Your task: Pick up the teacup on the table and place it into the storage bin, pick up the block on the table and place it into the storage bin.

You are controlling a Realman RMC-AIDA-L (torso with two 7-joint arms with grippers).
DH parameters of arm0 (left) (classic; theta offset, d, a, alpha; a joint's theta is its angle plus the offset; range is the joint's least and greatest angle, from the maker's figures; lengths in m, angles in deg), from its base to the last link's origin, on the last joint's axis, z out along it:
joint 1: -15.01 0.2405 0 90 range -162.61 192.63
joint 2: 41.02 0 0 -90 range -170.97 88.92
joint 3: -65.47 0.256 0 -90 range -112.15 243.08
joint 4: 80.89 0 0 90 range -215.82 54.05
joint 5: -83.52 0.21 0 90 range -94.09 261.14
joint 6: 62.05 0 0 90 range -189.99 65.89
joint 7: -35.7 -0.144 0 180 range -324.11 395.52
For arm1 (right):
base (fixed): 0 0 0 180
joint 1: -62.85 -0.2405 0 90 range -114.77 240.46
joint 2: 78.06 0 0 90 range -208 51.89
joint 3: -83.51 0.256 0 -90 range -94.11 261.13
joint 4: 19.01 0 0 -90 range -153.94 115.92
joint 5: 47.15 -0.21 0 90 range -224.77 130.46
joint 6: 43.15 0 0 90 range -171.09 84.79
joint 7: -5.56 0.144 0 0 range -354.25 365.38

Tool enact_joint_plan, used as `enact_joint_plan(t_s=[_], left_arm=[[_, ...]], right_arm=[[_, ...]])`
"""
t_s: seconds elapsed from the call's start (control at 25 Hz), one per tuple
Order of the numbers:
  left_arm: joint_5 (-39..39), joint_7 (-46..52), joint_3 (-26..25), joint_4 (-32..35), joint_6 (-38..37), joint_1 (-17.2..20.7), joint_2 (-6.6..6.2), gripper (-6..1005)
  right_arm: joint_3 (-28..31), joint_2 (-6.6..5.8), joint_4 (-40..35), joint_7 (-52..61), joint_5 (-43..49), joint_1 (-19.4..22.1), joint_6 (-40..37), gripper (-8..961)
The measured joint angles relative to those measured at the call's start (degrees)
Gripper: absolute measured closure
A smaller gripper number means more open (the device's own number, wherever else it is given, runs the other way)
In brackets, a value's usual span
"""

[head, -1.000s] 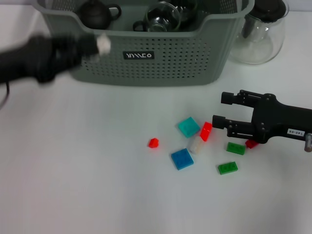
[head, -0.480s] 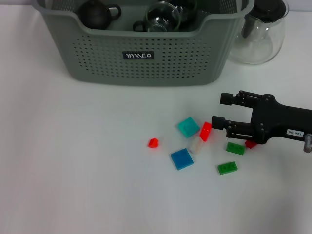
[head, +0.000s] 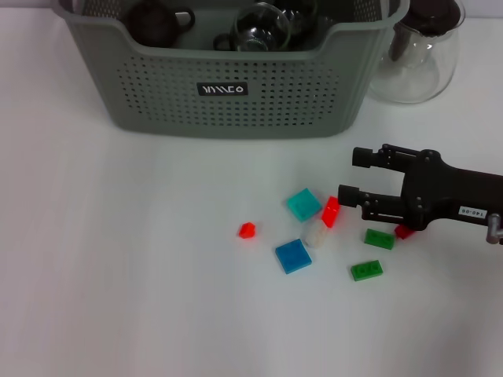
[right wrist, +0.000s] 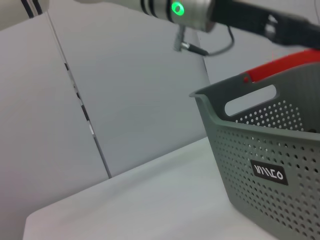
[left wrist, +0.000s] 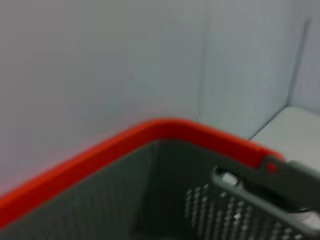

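1. Head view: the storage bin point(head: 236, 86) fills the upper middle of the frame, grey-green plastic with dotted perforated walls and a small black label. Inside, along the top edge, sit a dark teapot point(head: 153, 21) and a clear glass teacup point(head: 259, 27), so the teacup part looks finished to me. A clear glass pot point(head: 415, 59) with a black lid stands just beside the bin at upper right.

2. Same view, lower centre: the blocks lie scattered on the white table point(head: 118, 275). There is a teal square block point(head: 303, 204), a blue square block point(head: 293, 255), a tiny red block point(head: 247, 230), a pale translucent block point(head: 316, 234), two red blocks point(head: 331, 211) and two green blocks point(head: 379, 239). All are small, hard, glossy plastic pieces lying flat. The right gripper point(head: 355, 174) reaches in from the right edge, black, its two fingers spread and holding nothing, with the lower finger just beside one red block. I'd guess it is staying still, well above the table.

3. Left wrist view: blurred; a red rim point(left wrist: 150, 132) over a grey perforated wall. The left gripper does not show here, and it is absent from the head view too.

4. Right wrist view: the bin's cut-out handle and label at the right of the frame, a bare grey wall point(right wrist: 125, 100) behind, no fingers visible
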State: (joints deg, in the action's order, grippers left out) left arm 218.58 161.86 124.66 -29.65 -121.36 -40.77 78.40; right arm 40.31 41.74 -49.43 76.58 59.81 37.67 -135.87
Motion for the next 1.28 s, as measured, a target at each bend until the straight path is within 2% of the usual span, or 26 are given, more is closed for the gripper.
enact_joint_plan(t_s=[0.2,0.32,0.4,0.56,0.64,0.72,0.8,0.84,0.88,0.92,1.0,1.04,1.16,1.28], left_arm=[[5.7,5.8,0.0,-4.6,4.0,-2.5,-0.04,718],[5.2,5.6,-0.5,-2.7,4.0,-1.6,0.35,711],[3.2,4.7,-0.7,0.8,2.9,0.4,0.78,706],[-7.9,-0.4,-1.2,14.3,-3.1,9.0,1.97,697],[-19.5,-5.4,-3.1,23.5,-9.9,16.1,2.46,629],[-28.0,-10.7,-6.9,28.3,-17.9,21.2,3.07,560],[-33.8,-16.1,-13.8,31.1,-29.2,25.8,4.08,492],[-35.0,-21.0,-20.0,30.6,-38.2,29.2,4.68,455],[-35.0,-21.0,-20.0,30.6,-38.2,29.2,4.68,418],[-35.2,-24.0,-22.4,29.5,-41.8,30.5,4.79,382],[-34.2,-33.0,-26.0,24.0,-47.1,33.4,4.99,308],[-33.3,-36.9,-27.1,21.4,-48.7,34.7,5.04,307],[-27.6,-49.0,-27.1,13.9,-49.9,38.1,5.33,306],[-21.9,-56.5,-27.5,4.9,-48.4,38.5,5.36,308]], right_arm=[[0.1,-0.04,0.1,0.0,0.0,0.0,0.0,159],[0.2,-0.14,0.1,0.0,0.0,-0.1,0.0,159],[0.2,-0.13,0.1,0.0,0.0,-0.2,0.0,159],[0.2,-0.19,0.1,0.0,0.0,-0.4,0.0,159],[0.2,-0.2,0.1,0.0,0.0,-0.4,0.0,159],[0.3,-0.19,0.0,0.2,0.0,-0.4,0.0,159],[0.3,-0.19,-0.2,0.6,0.0,-0.4,0.0,159],[0.3,-0.19,-0.3,0.8,0.0,-0.4,0.0,159],[0.3,-0.21,-0.4,0.9,0.0,-0.4,0.0,159],[0.3,-0.25,-0.4,1.0,0.0,-0.4,0.0,159],[0.3,-0.32,-0.4,1.2,-0.1,-0.4,0.0,159],[0.4,-0.35,-0.4,1.5,0.0,-0.4,0.0,159],[0.4,-0.64,-0.6,3.0,0.0,-0.8,0.1,159],[0.4,-0.91,-0.7,3.6,-0.1,-0.9,0.1,159]])
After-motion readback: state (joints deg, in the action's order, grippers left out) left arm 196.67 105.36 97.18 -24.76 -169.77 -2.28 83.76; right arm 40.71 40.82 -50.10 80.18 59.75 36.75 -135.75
